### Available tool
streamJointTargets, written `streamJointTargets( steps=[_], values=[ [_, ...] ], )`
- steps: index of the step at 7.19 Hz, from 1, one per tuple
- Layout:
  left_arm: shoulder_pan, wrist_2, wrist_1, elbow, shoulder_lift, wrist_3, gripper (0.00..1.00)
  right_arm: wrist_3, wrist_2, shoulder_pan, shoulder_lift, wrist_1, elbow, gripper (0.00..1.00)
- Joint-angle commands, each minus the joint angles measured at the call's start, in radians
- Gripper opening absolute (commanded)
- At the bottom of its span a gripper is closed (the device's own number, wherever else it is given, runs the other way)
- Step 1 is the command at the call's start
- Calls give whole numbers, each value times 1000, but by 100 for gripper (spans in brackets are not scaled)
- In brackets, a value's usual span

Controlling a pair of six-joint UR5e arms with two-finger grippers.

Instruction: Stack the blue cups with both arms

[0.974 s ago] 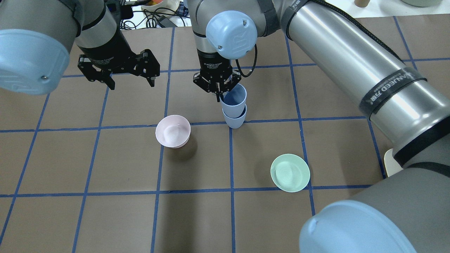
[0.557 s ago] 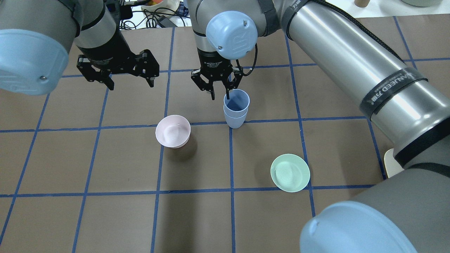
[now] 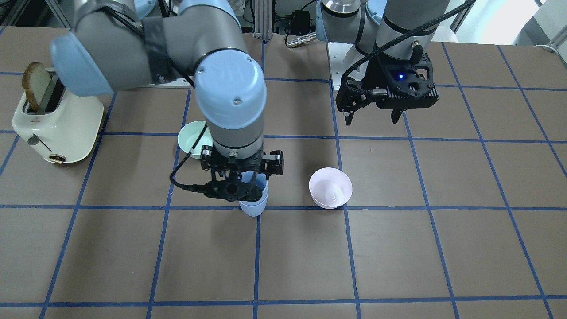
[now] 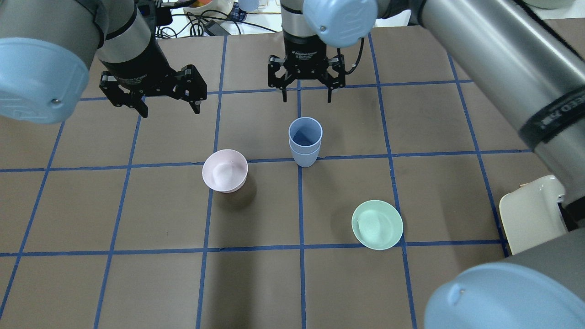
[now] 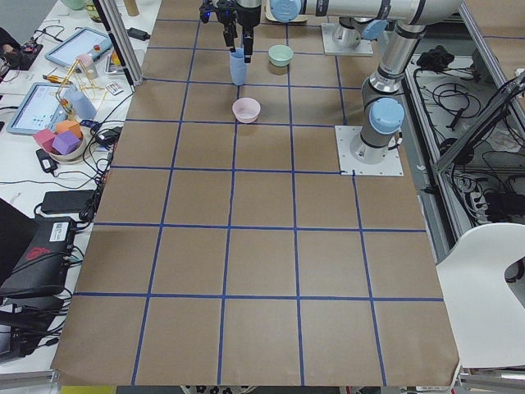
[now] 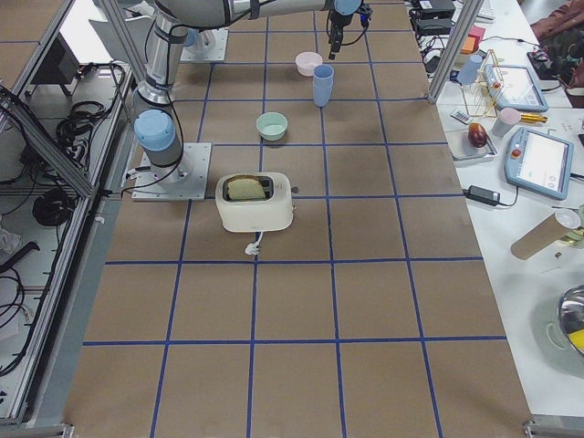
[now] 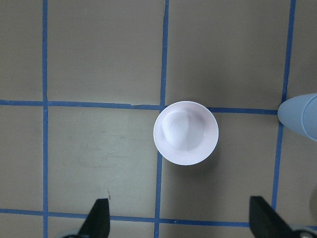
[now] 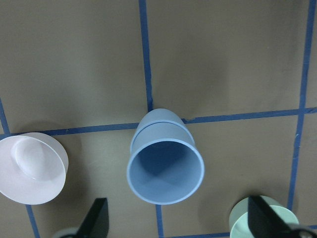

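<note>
The two blue cups [image 4: 305, 141] stand nested, one inside the other, upright on a blue tape line at mid-table. They also show in the right wrist view [image 8: 166, 168] and, partly hidden by the right gripper, in the front view [image 3: 256, 207]. My right gripper [image 4: 306, 95] is open and empty, raised above the stack and clear of it. My left gripper [image 4: 171, 108] is open and empty, hovering above the table on the far side of the pink bowl [image 4: 225, 170], left of the cups.
The pink bowl [image 7: 185, 133] sits left of the stack. A mint-green bowl [image 4: 377, 224] sits nearer the robot on the right. A white toaster [image 3: 57, 124] holding a slice of bread stands by the right arm's side.
The right gripper opened off the upper cup's rim, and that cup settled deeper into the lower one. The right gripper then lifted away from the stack. The left gripper held still.
</note>
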Motion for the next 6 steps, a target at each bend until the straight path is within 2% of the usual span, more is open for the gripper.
streamJointTargets(
  steps=[1,2,3,5,6],
  values=[
    [0,0,0,0,0,0,100,-201,-3,-114,-102,78,6,100],
    [0,0,0,0,0,0,100,-281,0,-176,-135,93,7,100],
    [0,0,-2,0,1,0,100,-403,-6,-228,-175,215,18,100],
    [0,0,-2,-2,1,0,100,-432,-7,-320,-297,230,111,100],
    [0,0,-3,-2,1,0,100,-420,-13,-322,-353,225,158,100]
  ],
)
